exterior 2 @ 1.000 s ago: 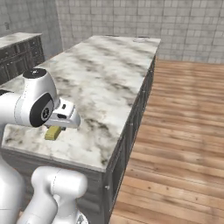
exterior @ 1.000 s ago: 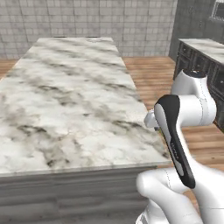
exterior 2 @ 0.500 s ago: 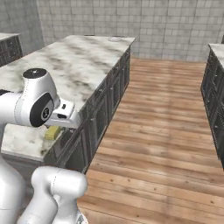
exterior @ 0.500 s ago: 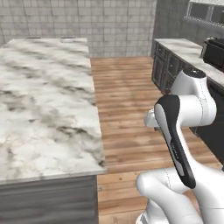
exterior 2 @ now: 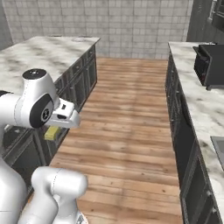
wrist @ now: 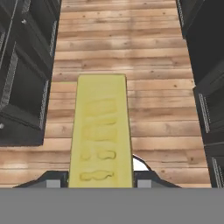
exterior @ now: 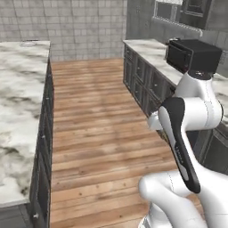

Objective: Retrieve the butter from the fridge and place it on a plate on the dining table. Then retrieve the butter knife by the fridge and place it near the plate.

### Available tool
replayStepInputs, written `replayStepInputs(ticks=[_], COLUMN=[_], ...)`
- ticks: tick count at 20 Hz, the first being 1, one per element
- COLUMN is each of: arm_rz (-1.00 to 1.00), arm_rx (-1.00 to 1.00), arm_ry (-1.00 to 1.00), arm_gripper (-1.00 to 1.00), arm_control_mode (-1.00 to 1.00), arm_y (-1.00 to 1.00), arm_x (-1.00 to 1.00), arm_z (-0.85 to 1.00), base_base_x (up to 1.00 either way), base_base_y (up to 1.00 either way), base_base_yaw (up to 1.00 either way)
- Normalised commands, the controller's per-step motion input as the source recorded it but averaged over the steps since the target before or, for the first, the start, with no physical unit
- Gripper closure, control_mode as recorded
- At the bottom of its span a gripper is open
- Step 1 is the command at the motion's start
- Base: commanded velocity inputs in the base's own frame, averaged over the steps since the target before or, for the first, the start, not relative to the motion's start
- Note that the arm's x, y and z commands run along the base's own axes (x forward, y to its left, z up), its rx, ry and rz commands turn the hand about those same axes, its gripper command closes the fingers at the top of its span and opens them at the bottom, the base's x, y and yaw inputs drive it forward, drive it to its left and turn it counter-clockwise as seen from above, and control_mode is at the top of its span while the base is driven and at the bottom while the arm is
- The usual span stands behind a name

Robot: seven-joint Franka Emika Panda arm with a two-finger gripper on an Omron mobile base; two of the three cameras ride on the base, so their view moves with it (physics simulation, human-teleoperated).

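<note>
The butter (wrist: 101,131), a pale yellow stick, lies lengthwise between the fingers of my gripper (wrist: 101,181), which is shut on it. In the right base view the butter (exterior 2: 51,133) hangs under the white hand (exterior 2: 65,115), beside the dining table's dark base. The marble dining table (exterior: 18,111) runs along the left; its top (exterior 2: 41,57) also shows in the right base view. At its far end sits a small pale oval, apparently the plate (exterior: 28,43). The butter knife is out of view. Whether the tall grey block (exterior: 139,20) at the back is the fridge I cannot tell.
A wooden-floor aisle (exterior: 98,116) runs between the table and a marble counter (exterior 2: 201,100) on dark cabinets at the right. A black microwave (exterior: 192,54) stands on that counter. My own arm (exterior: 187,133) blocks the lower right of the left base view.
The whole picture has swung: the base has turned, so the table has slid to the left edge and the aisle and right counter have come into view. The butter stays in the gripper.
</note>
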Motion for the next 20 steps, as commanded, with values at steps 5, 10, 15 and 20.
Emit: replayStepInputs(ticks=[5, 10, 15, 20], arm_rz=[0.0, 0.0, 0.0, 0.0], arm_rx=[0.0, 0.0, 0.0, 0.0], arm_ry=[0.0, 0.0, 0.0, 0.0], arm_gripper=[1.0, 1.0, 1.0, 1.0], arm_control_mode=[1.0, 1.0, 1.0, 1.0], arm_y=[0.0, 0.0, 0.0, 0.0], arm_x=[0.0, 0.0, 0.0, 0.0], arm_z=[0.0, 0.0, 0.0, 0.0], base_base_x=[1.0, 1.0, 1.0, 1.0], base_base_y=[0.02, 0.05, 0.37, 0.42], base_base_yaw=[0.09, 0.01, 0.0, 0.0])
